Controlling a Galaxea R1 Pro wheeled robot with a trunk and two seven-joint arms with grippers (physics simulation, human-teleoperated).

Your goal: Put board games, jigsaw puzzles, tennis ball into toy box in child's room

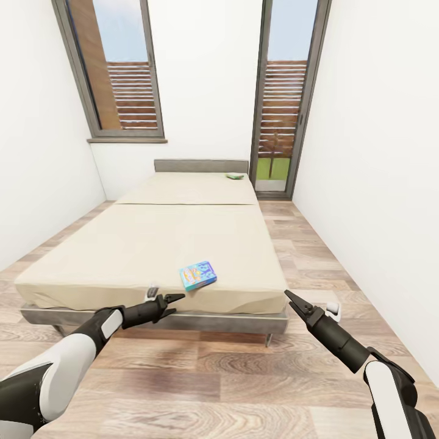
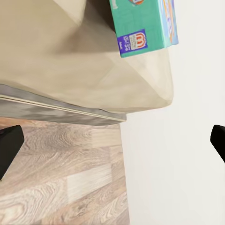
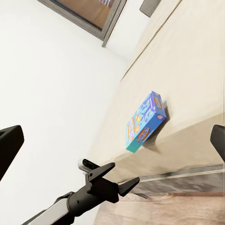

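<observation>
A beige bed [image 1: 152, 244] fills the middle of a narrow white room, its foot edge nearest the robot. A blue board game [image 1: 198, 275] lies flat near that foot edge, a little toward the foot corner on the robot's right, with its long side close to the edge. A second, green board game [image 1: 234, 176] lies at the head of the bed, near the head corner on the same side, just beside the headboard [image 1: 201, 166]. The left pincer [image 1: 171, 303] hangs in front of the foot edge, just below and to the left of the blue box, its jaws parted and holding nothing; in the left wrist view the dark fingertips [image 2: 9, 147] stand wide apart. The right pincer [image 1: 291, 299] hovers off the foot corner on the right, over the wooden floor [image 1: 244, 378], and its wrist view also shows the tips spread wide and empty. Behind the bed are a window [image 1: 116, 67] and a glass door [image 1: 283, 97].
</observation>
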